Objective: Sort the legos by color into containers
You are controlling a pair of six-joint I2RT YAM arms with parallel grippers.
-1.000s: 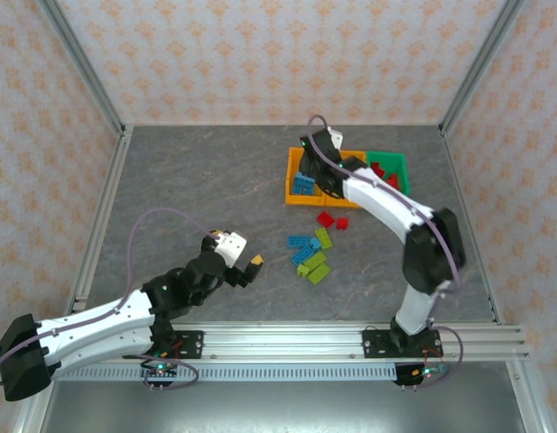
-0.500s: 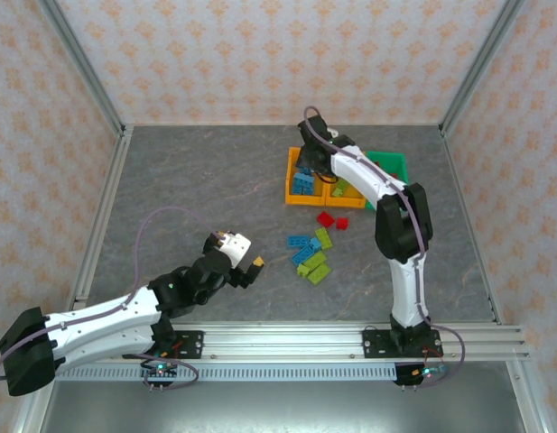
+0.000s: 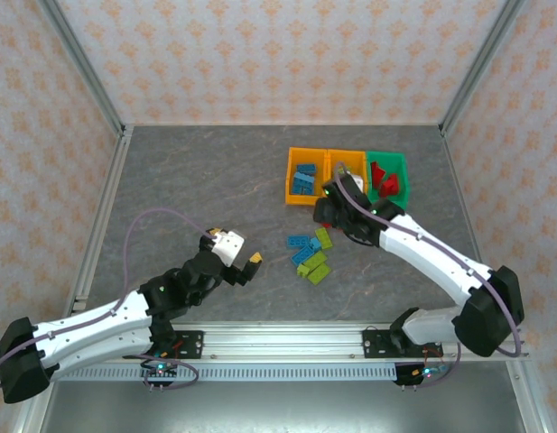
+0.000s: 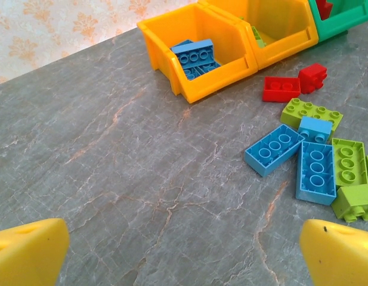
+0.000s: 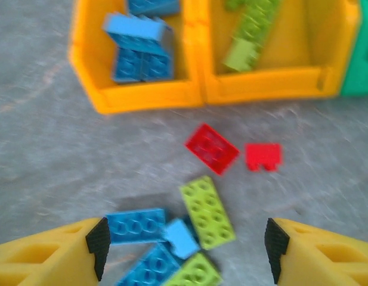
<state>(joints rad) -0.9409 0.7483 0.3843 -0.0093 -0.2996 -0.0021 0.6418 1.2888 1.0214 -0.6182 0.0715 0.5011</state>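
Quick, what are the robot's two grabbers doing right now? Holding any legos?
Left end effector: open, holding nothing.
Right end effector: open, holding nothing.

arms: white shells on the left arm point(image 3: 88, 329) and right arm point(image 3: 431, 257), with black joint housings between the links.
left pincer point(image 3: 249, 268): yellow fingertips point(image 4: 28, 253); a white block sits just behind the pincer.
right pincer point(image 3: 327, 210): yellow fingers point(image 5: 46, 259) with hollow slots and black pads on their inner faces.
cable point(image 3: 161, 211): thin, purple-grey, looping along each arm.
bases point(image 3: 395, 343): black mounts on a silver rail point(image 3: 287, 338).
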